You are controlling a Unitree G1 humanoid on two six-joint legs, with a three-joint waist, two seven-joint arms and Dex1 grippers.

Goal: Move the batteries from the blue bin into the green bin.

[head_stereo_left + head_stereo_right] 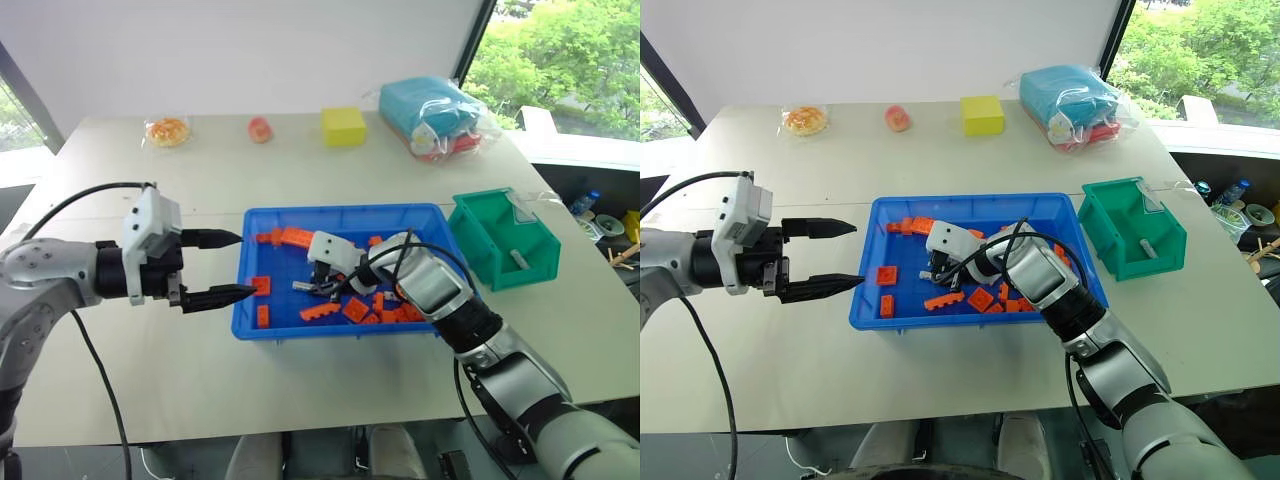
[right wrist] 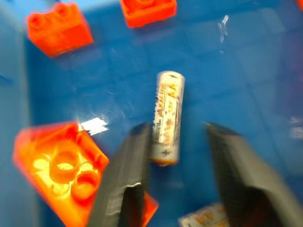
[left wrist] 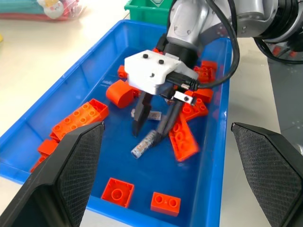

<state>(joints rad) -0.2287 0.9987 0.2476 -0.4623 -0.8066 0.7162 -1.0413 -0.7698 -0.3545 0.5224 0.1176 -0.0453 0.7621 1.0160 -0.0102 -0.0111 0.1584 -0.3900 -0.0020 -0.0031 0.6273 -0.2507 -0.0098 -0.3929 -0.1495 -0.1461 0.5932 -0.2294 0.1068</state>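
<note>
The blue bin (image 1: 340, 211) sits mid-table, holding orange bricks (image 1: 320, 311) and a silver-grey battery (image 3: 146, 143). My right gripper (image 3: 152, 127) reaches down into the bin, closing, its black fingers (image 2: 128, 170) either side of that battery's (image 2: 168, 116) near end, one finger right against it. A second battery (image 3: 154, 115) lies just behind the fingers. The green bin (image 1: 497, 245) stands right of the blue bin with a battery (image 1: 518, 259) inside. My left gripper (image 1: 245, 265) hovers open and empty at the blue bin's left rim.
At the table's far edge lie a bagged pastry (image 1: 167, 131), a red-orange object (image 1: 260, 129), a yellow block (image 1: 343, 126) and a light-blue wrapped bundle (image 1: 432, 115). The table's right edge runs close behind the green bin.
</note>
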